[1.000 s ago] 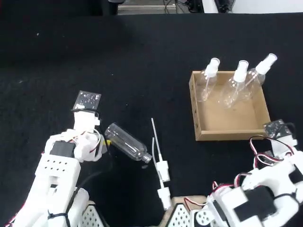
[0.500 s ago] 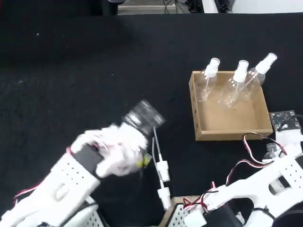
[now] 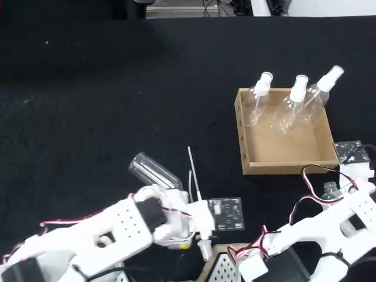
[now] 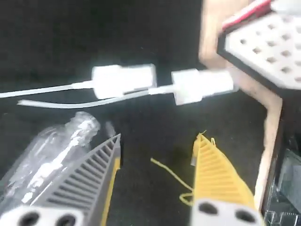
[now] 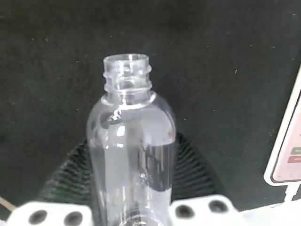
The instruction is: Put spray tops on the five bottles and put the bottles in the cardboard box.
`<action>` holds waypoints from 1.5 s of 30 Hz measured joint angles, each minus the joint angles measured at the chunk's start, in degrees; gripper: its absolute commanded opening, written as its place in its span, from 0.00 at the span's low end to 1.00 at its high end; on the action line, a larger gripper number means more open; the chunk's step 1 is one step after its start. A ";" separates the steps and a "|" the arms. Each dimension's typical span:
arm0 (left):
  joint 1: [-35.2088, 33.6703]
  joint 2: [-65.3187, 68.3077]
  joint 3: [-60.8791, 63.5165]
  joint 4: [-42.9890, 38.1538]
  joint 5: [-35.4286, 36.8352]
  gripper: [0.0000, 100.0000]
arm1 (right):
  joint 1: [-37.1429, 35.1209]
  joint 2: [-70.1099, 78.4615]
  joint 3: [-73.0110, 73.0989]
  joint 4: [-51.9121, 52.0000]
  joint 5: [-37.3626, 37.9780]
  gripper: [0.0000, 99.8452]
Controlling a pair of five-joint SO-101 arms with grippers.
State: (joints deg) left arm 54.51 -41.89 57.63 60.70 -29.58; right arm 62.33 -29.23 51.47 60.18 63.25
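Table (image 3: 117, 88), bottle (image 4: 42, 160) beside left end effector (image 4: 157, 141)

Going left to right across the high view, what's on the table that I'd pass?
Uncapped bottle lying on its side → two loose spray tops → cardboard box holding three capped bottles leaning at its far wall.

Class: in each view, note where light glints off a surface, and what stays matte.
High view: faint glints along the lying bottle; black table cover matte. Left wrist view: bright sparkle on that bottle's shoulder. Right wrist view: pale streaks down the gripped bottle.
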 measured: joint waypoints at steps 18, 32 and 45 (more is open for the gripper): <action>6.51 18.11 -7.12 -7.12 -4.92 0.23 | 4.75 0.35 -1.32 0.00 -2.55 0.01; 8.35 20.92 -8.79 -7.12 -5.71 0.23 | 5.01 0.35 -1.32 0.09 -2.90 0.01; 7.47 25.41 -12.40 -7.03 -5.98 0.23 | 5.10 0.35 -10.64 12.66 -3.25 0.01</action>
State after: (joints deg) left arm 61.98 -16.48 45.23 53.67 -35.56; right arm 67.43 -28.88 40.84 72.84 60.00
